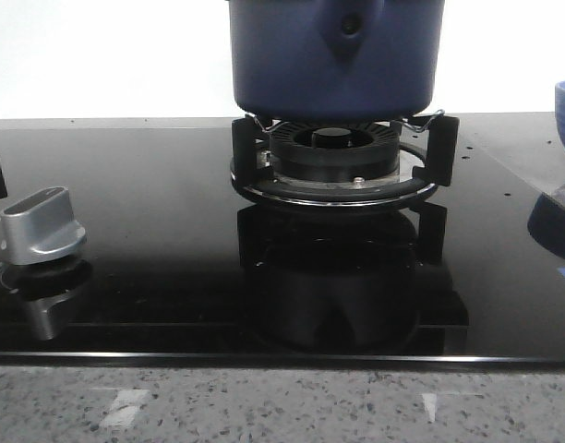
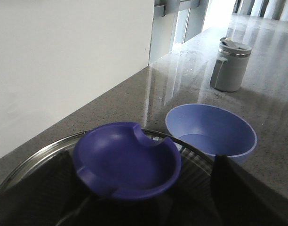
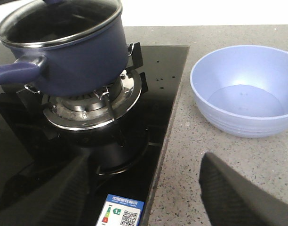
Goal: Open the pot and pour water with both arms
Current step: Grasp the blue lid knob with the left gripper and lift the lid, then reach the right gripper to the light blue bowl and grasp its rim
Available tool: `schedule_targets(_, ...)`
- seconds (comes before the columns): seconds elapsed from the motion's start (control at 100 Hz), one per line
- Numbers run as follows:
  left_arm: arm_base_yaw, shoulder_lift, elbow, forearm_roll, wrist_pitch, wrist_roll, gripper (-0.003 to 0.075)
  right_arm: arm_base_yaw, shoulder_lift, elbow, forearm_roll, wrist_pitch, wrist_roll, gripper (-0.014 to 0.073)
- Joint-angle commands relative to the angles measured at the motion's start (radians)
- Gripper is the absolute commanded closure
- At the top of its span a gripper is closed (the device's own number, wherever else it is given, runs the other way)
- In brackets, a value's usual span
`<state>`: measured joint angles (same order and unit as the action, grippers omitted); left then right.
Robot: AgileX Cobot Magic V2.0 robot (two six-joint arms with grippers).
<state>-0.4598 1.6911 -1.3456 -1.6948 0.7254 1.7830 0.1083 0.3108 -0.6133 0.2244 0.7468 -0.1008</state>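
Navy pot [image 3: 68, 52] on burner [image 1: 333, 166], QR-code sticker [image 3: 119, 214] unreadable, right gripper [image 3: 148, 188] spread apart, left gripper's state unclear.

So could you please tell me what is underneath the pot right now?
The pot sits on a black pan support over a round gas burner, on the glossy black hob. The pot's underside and the burner's top are hidden between them.

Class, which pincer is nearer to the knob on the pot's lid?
Left. The left pincer flanks the knob, close above the lid. The right pincer hangs back over the stove edge, the pot well ahead of it.
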Motion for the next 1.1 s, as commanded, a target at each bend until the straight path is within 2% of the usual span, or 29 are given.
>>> schedule_targets(0.0,-0.031,-0.027,-0.041,-0.052,-0.016,0.035,0.0193,0.002,0.018,-0.034,-0.003,-0.069,-0.008,0.0139)
schedule_targets(0.08,-0.042,-0.012,-0.056,-0.056,-0.05,0.047,0.0193,0.002,0.018,-0.034,-0.003,-0.069,-0.008,0.0139)
schedule_targets(0.49,-0.044,0.035,-0.104,-0.103,-0.052,0.047,0.02,0.002,0.018,-0.034,-0.003,-0.036,-0.008,0.0139)
schedule_targets(0.81,-0.044,0.035,-0.104,-0.101,-0.033,0.047,0.0347,0.002,0.018,-0.034,-0.004,-0.02,-0.008,0.0139)
schedule_targets(1.09,-0.042,0.035,-0.104,-0.099,-0.027,0.047,0.0355,0.002,0.018,-0.034,-0.004,-0.02,-0.008,0.0139)
